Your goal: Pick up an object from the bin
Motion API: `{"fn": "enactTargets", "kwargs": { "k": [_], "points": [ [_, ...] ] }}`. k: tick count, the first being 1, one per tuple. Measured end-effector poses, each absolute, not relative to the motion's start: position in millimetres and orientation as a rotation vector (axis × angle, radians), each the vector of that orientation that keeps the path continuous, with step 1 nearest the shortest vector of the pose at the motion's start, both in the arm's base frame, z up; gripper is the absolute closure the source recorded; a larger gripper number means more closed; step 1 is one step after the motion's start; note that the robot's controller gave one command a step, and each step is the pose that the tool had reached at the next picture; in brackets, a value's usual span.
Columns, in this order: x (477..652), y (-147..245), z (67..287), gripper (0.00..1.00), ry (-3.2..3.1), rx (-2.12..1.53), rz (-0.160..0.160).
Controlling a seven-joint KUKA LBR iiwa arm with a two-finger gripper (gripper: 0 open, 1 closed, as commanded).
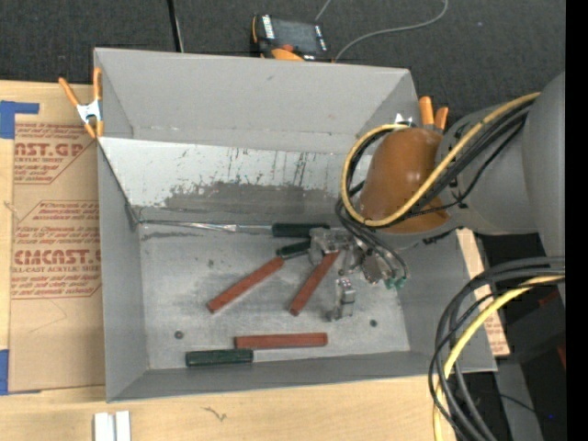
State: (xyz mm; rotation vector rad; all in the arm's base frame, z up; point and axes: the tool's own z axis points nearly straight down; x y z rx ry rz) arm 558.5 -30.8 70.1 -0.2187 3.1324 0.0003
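Note:
My gripper [344,294] is low in the right half of the bin, just above the floor. Right beside it on the left lies a short red-brown stick [312,284], slanting up to the right, its upper end at the gripper's body. A longer red-brown stick [245,285] lies further left at a similar slant. Two dark green pieces [296,231] [293,248] lie just left of the gripper near the back wall.
Along the bin's front wall lie a flat red-brown stick [280,341] and a dark green stick [219,358]. The arm with its orange cover and cables hangs over the bin's right side. The bin's left floor is bare metal.

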Motion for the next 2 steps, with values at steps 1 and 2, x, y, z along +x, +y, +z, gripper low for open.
{"fn": "enactTargets", "kwargs": {
  "k": [1, 2],
  "points": [
    [558.5, -31, 70, 1.00, 3.134, -0.219, 0.000],
    [550.2, -30, 213, 1.00, 3.124, -0.222, -0.003]
  ]
}}
